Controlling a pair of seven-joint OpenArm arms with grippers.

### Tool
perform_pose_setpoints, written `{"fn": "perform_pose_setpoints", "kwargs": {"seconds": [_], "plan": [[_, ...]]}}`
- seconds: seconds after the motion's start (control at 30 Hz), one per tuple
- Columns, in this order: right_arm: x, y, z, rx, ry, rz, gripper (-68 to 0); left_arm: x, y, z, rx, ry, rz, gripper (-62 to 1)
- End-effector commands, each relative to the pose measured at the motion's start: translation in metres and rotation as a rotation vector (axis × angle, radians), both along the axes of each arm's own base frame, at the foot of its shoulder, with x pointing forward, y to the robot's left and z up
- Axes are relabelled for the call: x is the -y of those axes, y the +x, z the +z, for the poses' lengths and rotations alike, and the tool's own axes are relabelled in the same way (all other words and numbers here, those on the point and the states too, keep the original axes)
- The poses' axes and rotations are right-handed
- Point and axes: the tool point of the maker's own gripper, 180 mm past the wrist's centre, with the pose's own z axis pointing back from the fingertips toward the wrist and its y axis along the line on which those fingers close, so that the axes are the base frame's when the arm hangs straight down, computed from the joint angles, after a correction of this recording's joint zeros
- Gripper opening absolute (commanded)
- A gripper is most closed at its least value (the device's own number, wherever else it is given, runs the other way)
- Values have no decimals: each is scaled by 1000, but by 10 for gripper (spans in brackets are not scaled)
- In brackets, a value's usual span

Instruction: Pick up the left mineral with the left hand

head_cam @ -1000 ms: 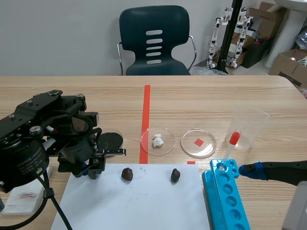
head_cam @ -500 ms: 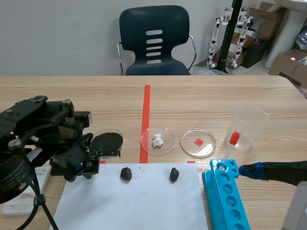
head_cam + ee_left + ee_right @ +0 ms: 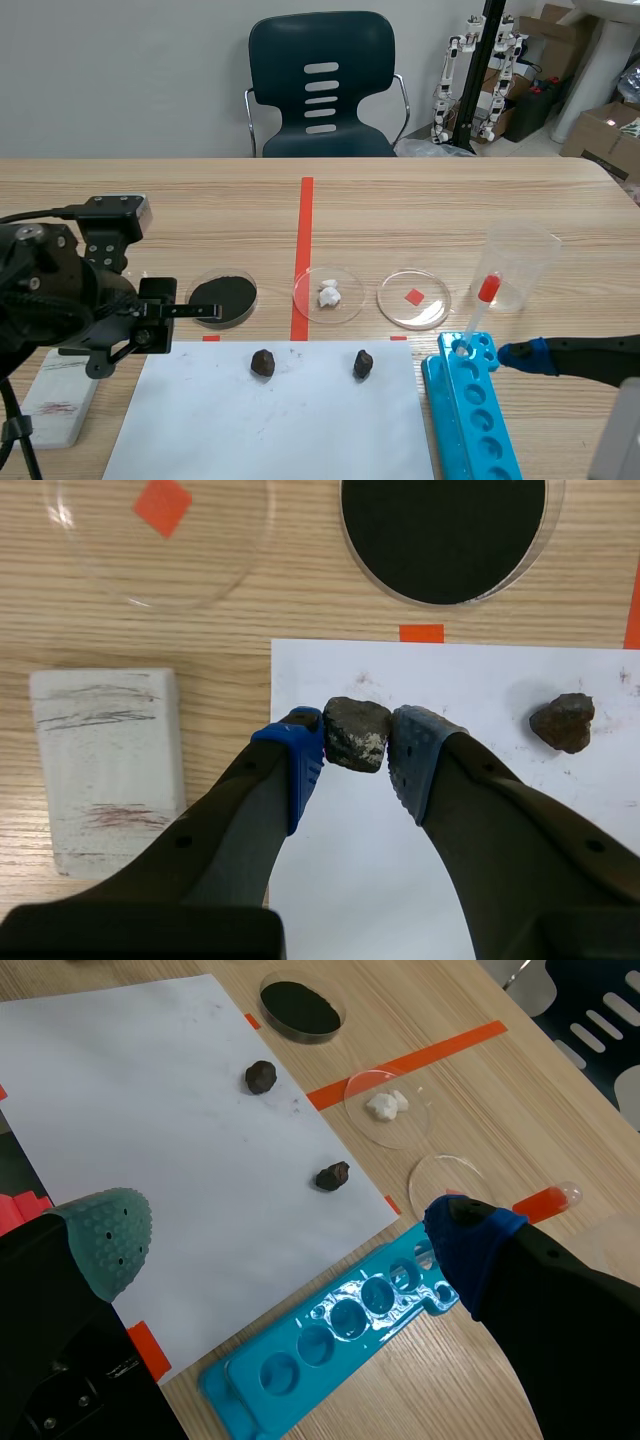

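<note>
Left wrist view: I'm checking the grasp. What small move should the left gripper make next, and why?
Probably raise it straight up without loosening the grip: the mineral sits pinched between both pads of the left gripper, over the edge of the paper, so the grasp looks made.

- table (image 3: 450, 190): wood grain, matt
- sheet (image 3: 270, 420): white paper, matt, smudged
- left mineral (image 3: 356, 733): rough stone, dull
- empty dish (image 3: 430, 312): clear plas., glossy
- well tray (image 3: 450, 400): blue plas., smooth, glossy
</note>
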Motion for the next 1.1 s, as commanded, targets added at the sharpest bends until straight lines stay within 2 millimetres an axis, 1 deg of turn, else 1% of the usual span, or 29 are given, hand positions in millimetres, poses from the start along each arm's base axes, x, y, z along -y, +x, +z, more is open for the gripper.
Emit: {"fn": "perform_pose_setpoints", "kwargs": {"seconds": [0.0, 0.13, 0.27, 0.5, 0.7, 0.87, 1.07], "plan": [[-4, 4, 12, 35, 27, 3, -106, -6, 1, 8, 42, 11, 3, -464], [-4, 4, 12, 35, 27, 3, -106, -10, -9, 20, 109, 10, -17, -464], [-4, 4, 12, 35, 27, 3, -106, -8, -21, 36, 178, 10, -79, -464], [-4, 4, 12, 35, 27, 3, -106, 6, -44, 71, 300, -8, -223, -464], [-4, 4, 12, 35, 27, 3, -106, 26, -65, 97, 398, -58, -355, -464], [-4, 4, 12, 35, 27, 3, -106, 40, -83, 109, 454, -87, -447, -464], [-4, 4, 12, 35, 27, 3, -106, 42, -98, 113, 501, -65, -475, -464]]}}
